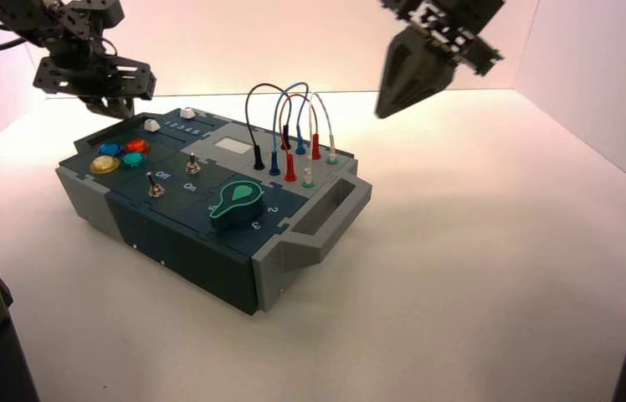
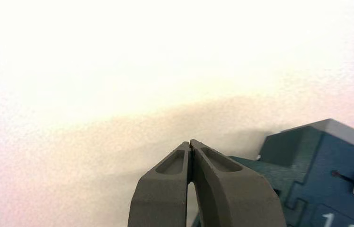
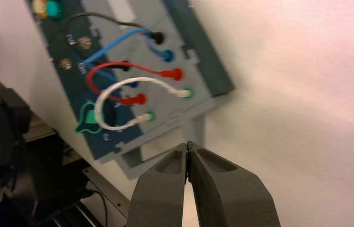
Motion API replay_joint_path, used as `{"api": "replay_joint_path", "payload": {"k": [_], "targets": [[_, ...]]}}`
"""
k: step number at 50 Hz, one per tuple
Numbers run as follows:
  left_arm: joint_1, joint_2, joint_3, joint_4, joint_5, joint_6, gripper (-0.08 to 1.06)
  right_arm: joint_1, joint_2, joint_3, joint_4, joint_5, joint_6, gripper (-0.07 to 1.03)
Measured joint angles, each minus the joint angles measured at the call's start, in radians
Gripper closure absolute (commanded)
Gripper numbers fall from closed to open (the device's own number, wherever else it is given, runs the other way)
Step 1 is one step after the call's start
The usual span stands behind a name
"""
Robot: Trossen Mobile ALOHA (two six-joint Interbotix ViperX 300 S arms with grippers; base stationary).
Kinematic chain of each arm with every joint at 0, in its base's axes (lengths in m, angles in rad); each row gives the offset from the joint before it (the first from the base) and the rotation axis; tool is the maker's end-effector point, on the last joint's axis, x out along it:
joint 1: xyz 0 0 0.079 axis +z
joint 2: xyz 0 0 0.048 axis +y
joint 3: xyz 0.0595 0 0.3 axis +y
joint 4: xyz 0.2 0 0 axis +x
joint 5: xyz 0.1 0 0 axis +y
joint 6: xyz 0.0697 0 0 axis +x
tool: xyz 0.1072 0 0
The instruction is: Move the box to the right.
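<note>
The box (image 1: 209, 205) sits left of centre in the high view, turned at an angle on the white table (image 1: 477, 276), with one grey end handle (image 1: 326, 213) facing the lower right and its far end up at the upper left of the frame. From here I judge the move to the right as not yet started: neither arm is touching it.

My left gripper (image 1: 117, 105) is at the upper left of the high view, down at table height just behind the far end of the box near the coloured buttons (image 1: 121, 155). Its wrist camera shows the fingers (image 2: 213, 189) pressed together at the tips, holding nothing, with the box's blue corner just beyond them. My right gripper (image 1: 393, 105) hovers near the top centre of the high view, above and beyond the looped plug wires (image 1: 289, 126). Its fingers (image 3: 213, 189) are likewise closed tip to tip and empty, pointing down towards the handle end.

I read this as the approach step. Next I would bring the left gripper against the box's left end and push, keeping the contact low on the wall so the box slides rather than pivots. The right gripper needs to stay out of the wires and out of the path.
</note>
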Motion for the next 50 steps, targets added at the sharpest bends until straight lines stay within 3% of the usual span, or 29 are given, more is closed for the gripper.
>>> {"api": "replay_joint_path", "payload": {"k": [12,18,25,50], "targets": [[0.009,0.002,0.000,0.000,0.002,0.003,1.01,0.064,0.012,0.008,0.055,-0.044,0.002,0.98],[0.028,0.009,0.000,0.002,0.003,0.003,1.01,0.127,0.044,0.038,0.109,-0.109,0.002,0.98],[0.035,0.015,-0.005,0.002,0.005,0.002,1.01,0.181,0.069,0.060,0.135,-0.141,0.000,0.98],[0.044,0.031,-0.011,0.002,0.000,0.003,1.01,0.213,0.077,0.112,0.160,-0.210,0.000,0.98]]}}
